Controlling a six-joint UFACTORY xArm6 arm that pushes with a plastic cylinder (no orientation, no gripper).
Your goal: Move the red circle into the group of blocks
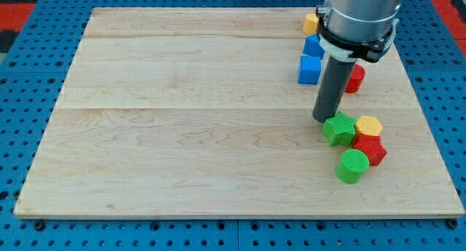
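My tip point(323, 118) down on the wooden board point(182, 120), bare rod, nothing grasped, touching green star point(338, 128); red circle point(355, 78) up-right behind rod; group below-right: yellow block point(368, 125), red block point(370, 148), green cylinder point(353, 166)

A lab: wooden board point(182, 120) on blue pegboard bench point(22, 98)
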